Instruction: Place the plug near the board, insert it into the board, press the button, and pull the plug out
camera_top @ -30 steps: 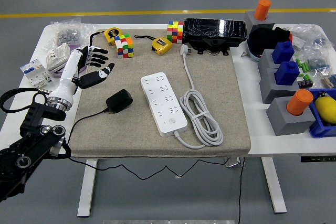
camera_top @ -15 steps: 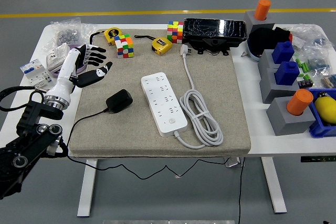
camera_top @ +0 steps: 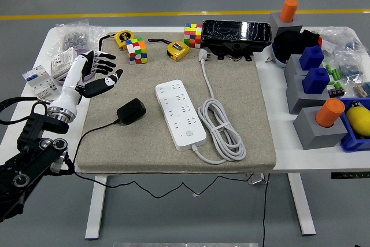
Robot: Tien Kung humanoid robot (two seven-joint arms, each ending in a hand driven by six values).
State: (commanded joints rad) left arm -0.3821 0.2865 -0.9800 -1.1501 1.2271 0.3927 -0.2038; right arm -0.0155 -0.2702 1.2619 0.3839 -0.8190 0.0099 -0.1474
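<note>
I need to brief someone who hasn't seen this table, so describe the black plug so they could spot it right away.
Start at the grey mat covering the table, then find the white power strip at its middle. Just left of the strip lies the black plug, a small blocky adapter trailing a thin black cord, unlike the strip's own white plug near the far edge.

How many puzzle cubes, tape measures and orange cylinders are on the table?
Puzzle cubes: 2
Tape measures: 2
Orange cylinders: 2
Total: 6
</note>
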